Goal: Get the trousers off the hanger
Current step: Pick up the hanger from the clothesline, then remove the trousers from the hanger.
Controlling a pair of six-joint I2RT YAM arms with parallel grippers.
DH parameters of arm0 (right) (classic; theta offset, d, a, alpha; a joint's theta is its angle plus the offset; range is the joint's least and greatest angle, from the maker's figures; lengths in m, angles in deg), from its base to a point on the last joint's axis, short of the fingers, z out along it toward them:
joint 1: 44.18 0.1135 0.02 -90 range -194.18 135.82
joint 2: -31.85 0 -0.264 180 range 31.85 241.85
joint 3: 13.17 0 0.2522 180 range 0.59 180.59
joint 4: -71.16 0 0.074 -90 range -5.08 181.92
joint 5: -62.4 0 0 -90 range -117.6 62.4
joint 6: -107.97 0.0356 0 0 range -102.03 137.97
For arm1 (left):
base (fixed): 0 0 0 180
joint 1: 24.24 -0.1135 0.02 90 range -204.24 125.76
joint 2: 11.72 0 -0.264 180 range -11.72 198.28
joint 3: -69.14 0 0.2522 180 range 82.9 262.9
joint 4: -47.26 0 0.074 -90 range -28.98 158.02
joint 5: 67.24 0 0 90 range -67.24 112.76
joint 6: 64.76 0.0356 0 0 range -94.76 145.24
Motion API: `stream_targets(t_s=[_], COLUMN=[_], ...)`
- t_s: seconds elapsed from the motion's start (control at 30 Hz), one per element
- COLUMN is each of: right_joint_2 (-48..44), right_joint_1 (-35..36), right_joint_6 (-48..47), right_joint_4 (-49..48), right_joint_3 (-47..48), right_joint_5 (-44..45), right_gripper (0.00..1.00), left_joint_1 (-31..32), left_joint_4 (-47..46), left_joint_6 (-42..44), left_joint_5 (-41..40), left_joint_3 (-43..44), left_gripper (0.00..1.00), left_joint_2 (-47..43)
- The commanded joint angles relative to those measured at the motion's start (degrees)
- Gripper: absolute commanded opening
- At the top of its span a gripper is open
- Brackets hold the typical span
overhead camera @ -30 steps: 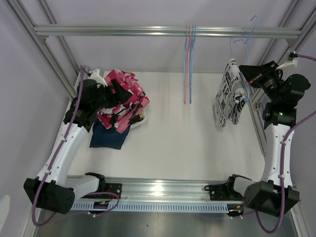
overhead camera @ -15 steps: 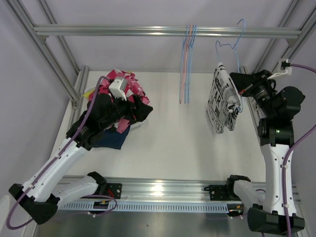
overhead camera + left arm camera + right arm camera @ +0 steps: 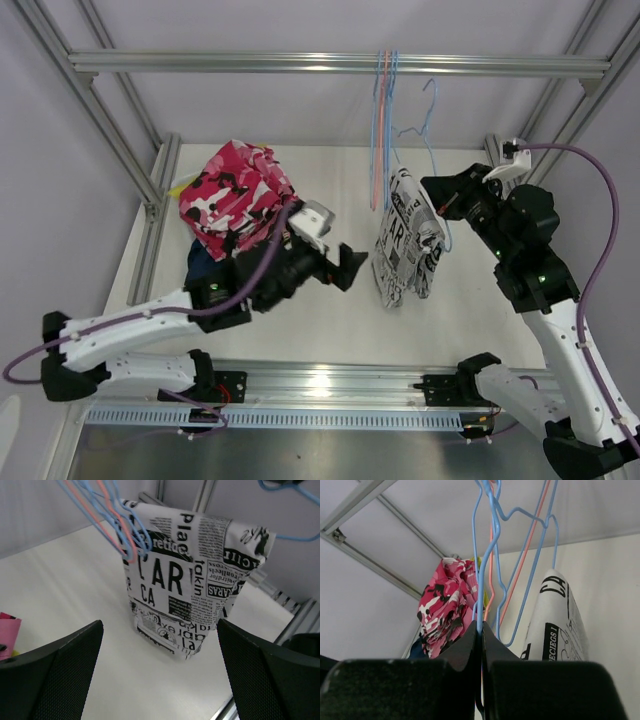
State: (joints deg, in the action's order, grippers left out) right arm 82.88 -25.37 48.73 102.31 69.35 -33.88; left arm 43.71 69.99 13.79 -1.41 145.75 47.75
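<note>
The white newspaper-print trousers [image 3: 404,240] hang folded over a blue wire hanger [image 3: 428,112]. My right gripper [image 3: 441,196] is shut on that hanger's wire [image 3: 491,535] and holds it off the rail, above mid-table. The trousers show at the right of the right wrist view [image 3: 554,622]. My left gripper [image 3: 349,268] is open and empty just left of the trousers, facing them. In the left wrist view the trousers [image 3: 190,585] hang beyond my gripper [image 3: 160,680], between its fingers [image 3: 55,675].
A pile at the back left holds pink-red patterned trousers [image 3: 236,193] over a navy pair [image 3: 200,268], with a yellow edge [image 3: 184,186]. Empty blue and pink hangers [image 3: 384,130] hang from the top rail [image 3: 300,63], close to the held hanger. Frame posts stand at both sides.
My right arm has carried the hanger and newspaper trousers left, toward the table's middle. My left arm has left the pile and swung right, open, up to the trousers.
</note>
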Motion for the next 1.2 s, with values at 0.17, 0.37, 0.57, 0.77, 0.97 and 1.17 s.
stream_targets(t_s=[0.17,0.37,0.57,0.77,0.97,1.17], right_joint_2=[-2.7,-2.1,-4.7,-7.1,-8.2,-10.2], right_joint_1=[12.9,17.3,18.1,18.1,18.1,18.3], right_joint_6=[-3.1,-3.3,-1.4,-1.5,-1.8,-1.2], right_joint_4=[-5.0,-3.9,-3.0,-2.3,-1.7,-0.9], right_joint_3=[0.7,0.4,-0.4,-0.9,-1.0,-1.7], right_joint_5=[22.9,27.5,29.2,29.4,28.6,28.0], right_gripper=[0.0,0.0,0.0,0.0,0.0,0.0], left_joint_1=[11.2,11.6,11.9,12.5,12.8,12.3], left_joint_4=[-20.7,-26.3,-28.8,-29.8,-29.2,-31.0], left_joint_6=[13.4,16.1,19.5,19.6,20.2,21.6], left_joint_5=[-18.3,-19.6,-19.9,-18.3,-18.8,-19.9], left_joint_3=[0.3,1.8,5.0,8.2,10.6,11.9], left_gripper=[0.99,0.99,0.99,0.99,0.99,0.99], left_joint_2=[15.0,20.0,25.4,29.3,32.7,36.2])
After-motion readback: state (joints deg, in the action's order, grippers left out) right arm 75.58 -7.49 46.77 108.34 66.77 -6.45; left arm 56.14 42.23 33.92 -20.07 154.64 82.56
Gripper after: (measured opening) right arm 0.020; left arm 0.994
